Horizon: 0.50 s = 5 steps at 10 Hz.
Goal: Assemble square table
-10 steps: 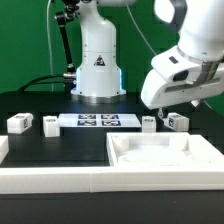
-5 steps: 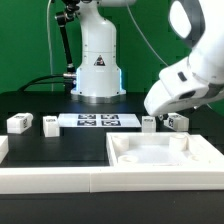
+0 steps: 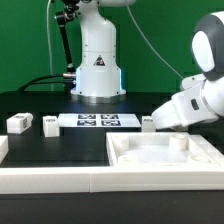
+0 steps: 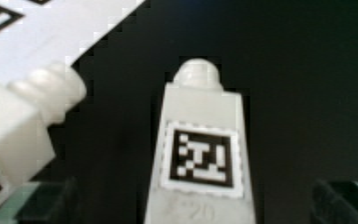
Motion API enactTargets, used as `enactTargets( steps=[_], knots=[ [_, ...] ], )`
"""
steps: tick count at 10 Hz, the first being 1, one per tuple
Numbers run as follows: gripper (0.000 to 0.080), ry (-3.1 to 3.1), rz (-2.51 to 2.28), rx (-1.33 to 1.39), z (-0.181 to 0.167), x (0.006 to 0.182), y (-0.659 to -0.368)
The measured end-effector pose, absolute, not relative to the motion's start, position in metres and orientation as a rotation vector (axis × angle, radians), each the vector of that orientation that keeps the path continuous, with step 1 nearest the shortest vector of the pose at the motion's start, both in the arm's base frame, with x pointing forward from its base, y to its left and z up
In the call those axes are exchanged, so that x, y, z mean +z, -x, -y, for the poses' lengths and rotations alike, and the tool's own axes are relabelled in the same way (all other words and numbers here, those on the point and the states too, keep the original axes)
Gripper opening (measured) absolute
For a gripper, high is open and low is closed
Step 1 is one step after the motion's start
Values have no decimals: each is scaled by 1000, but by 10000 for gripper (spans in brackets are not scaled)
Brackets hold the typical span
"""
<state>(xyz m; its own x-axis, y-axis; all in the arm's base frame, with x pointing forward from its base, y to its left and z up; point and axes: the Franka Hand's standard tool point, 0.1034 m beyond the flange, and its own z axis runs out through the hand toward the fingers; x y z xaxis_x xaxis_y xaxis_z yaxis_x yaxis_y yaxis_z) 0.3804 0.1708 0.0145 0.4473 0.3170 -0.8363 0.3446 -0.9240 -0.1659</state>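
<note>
Pincer [image 4: 194,203] low beyond square top [image 3: 160,160], fingers [image 4: 350,200] apart, gripping nothing. Tagged leg [image 4: 202,150] lying between them on surface [image 4: 123,55]. Second leg [image 4: 25,115] also beyond square top.

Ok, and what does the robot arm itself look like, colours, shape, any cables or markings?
The arm is glossy white, with smooth, rounded shells and darker seams at the joints. Its wide, domed base carries a small black logo. Black cables run down beside the upper column. In the wrist view the two fingers are dark, almost black.
</note>
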Motion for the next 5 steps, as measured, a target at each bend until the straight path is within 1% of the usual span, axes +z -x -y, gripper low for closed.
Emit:
enactTargets(
  steps=[1, 3, 4, 5],
  knots=[
    [649, -2652, -606, -1516, -171, 14, -381],
    [649, -2667, -611, -1493, -174, 9, -380],
    [602, -2674, -614, -1483, -174, 6, -380],
    [602, -2679, -615, -1477, -175, 5, -379]
  ],
)
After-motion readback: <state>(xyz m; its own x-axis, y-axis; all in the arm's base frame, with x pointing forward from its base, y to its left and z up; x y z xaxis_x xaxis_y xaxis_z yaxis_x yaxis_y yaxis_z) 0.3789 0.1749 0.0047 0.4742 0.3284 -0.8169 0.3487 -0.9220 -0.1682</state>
